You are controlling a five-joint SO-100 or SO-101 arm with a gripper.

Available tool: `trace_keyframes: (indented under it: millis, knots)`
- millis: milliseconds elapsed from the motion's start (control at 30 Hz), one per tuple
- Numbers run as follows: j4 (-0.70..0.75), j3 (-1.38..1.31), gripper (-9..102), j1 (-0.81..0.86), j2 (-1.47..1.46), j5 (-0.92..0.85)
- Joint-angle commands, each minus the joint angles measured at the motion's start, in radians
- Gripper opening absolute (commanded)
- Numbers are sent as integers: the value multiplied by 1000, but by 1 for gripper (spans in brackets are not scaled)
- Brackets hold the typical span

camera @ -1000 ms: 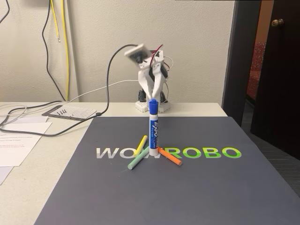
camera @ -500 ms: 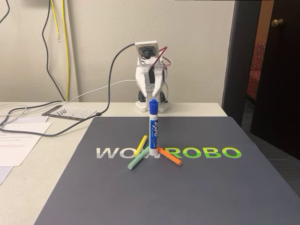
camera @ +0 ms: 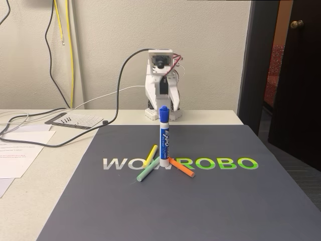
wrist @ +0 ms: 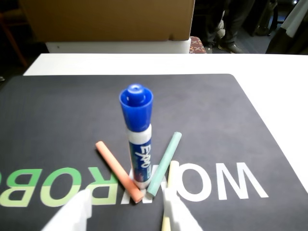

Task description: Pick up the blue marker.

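Standing upright on dark mat (camera: 210,201): blue marker (camera: 164,139).

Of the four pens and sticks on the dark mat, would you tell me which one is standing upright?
The thick white-barrelled marker with the blue cap stands on end; the yellow, green and orange sticks lie flat around its base.

Arm (camera: 159,93): folded upright at the table's far edge.
Gripper (wrist: 126,211): pointing forward and slightly down, jaws parted, holding nothing.
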Motion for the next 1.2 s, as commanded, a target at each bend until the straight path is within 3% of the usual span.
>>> trace_keyframes:
  millis: [0,300,600,867,1167]
  knots:
    - [-124,-34,20,-14,-123,-8]
    - [-224,-158,24,-21,-365,18]
    - [-245,-222,27,-26,-453,34]
    - [-377,-225,26,-15,-555,29]
    - [-414,-238,27,20,-583,26]
